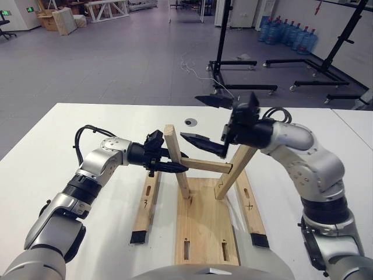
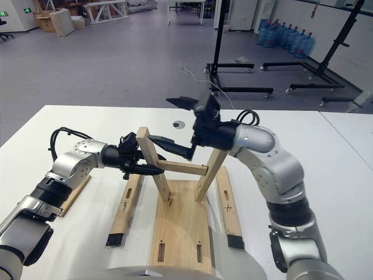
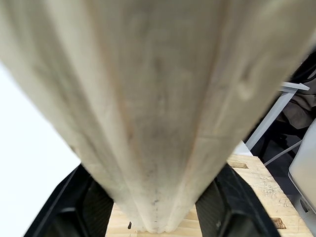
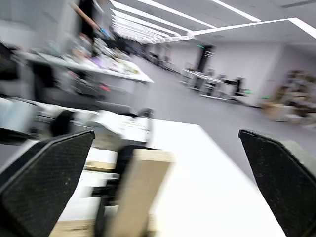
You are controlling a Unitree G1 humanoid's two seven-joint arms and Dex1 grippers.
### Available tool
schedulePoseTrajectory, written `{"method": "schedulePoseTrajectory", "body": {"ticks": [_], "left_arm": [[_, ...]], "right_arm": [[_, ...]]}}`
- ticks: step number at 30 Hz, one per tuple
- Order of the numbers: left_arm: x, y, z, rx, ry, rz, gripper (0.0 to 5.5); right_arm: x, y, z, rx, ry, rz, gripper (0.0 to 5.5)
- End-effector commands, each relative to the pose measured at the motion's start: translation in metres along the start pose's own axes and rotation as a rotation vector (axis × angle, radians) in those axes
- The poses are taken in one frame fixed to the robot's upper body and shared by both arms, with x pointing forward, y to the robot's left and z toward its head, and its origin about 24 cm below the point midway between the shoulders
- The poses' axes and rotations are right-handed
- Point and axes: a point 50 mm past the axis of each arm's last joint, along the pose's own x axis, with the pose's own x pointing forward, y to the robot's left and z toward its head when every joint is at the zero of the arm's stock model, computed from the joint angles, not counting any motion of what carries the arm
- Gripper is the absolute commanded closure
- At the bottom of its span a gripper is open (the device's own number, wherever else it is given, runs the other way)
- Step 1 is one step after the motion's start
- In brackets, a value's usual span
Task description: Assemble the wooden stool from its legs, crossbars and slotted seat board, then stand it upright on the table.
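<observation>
On the white bench the seat board lies flat, two legs standing in it joined by a crossbar. Above the board, the left gripper clamps the left leg. The right gripper gapes wide above the crossbar.

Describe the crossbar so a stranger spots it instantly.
On the white table lies a seat board. Above it, the crossbar is the short horizontal stick bridging the left standing leg and right standing leg. Unlike the loose legs lying beside the board, it is raised off the table and has no black tip.
</observation>
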Motion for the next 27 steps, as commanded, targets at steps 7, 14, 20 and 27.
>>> {"method": "schedulePoseTrajectory", "body": {"ticks": [7, 14, 20, 27], "left_arm": [[0.001, -0.032, -0.112, -0.313, 0.454, 0.1, 3.46], [-0.001, -0.039, -0.113, -0.331, 0.443, 0.119, 3.46], [0.003, -0.035, -0.108, -0.319, 0.443, 0.119, 3.46], [0.006, -0.026, -0.095, -0.272, 0.41, 0.123, 3.46]], "right_arm": [[0.004, 0.032, -0.007, -0.715, 0.15, -0.226, 0.13], [-0.007, 0.043, -0.025, -0.885, 0.294, -0.168, 0.13], [-0.017, 0.059, -0.069, -0.84, 0.563, 0.116, 0.13], [-0.03, 0.057, -0.09, -0.644, 0.706, 0.253, 0.13]]}}
